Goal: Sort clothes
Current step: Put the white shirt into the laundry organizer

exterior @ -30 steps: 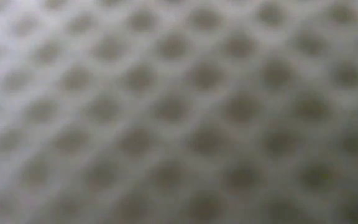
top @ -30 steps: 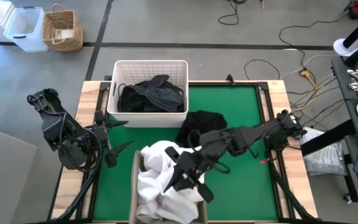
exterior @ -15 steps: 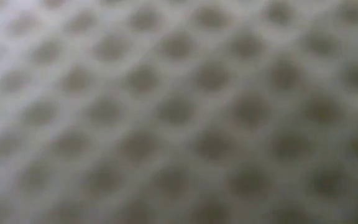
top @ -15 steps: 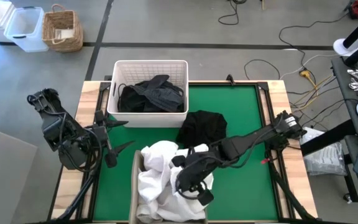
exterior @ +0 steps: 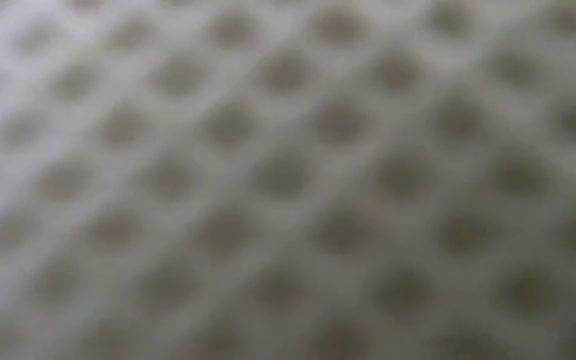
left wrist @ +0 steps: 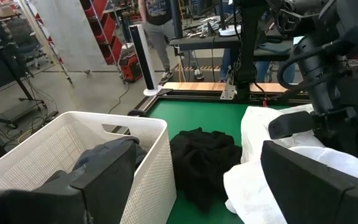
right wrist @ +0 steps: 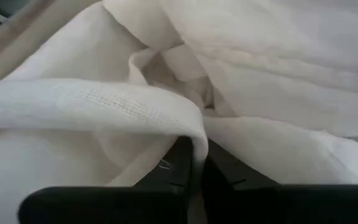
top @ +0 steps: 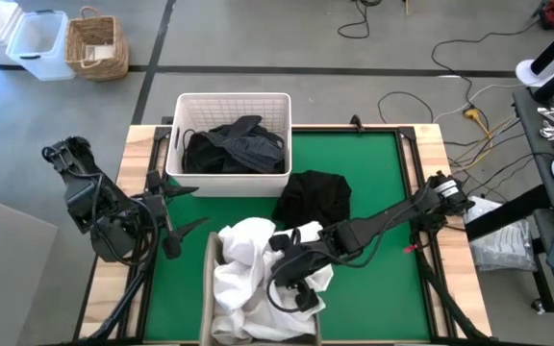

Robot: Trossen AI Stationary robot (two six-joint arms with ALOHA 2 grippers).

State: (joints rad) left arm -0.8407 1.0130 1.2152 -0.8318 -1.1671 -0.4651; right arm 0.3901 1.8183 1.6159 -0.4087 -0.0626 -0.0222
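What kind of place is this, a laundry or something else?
Probably a robotics lab or workshop, not a laundry. Cables trail over a bare concrete floor, red shelving racks stand behind, and a person stands among equipment benches. The clothes and basket look like practice props on a green mat.

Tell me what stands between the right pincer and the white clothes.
Nothing visible: the right pincer is shut on a fold of the white clothes in the tan bin.

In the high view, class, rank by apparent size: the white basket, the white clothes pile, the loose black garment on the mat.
1. White basket
2. White clothes pile, close to the basket, partly hidden by the right arm
3. Black garment
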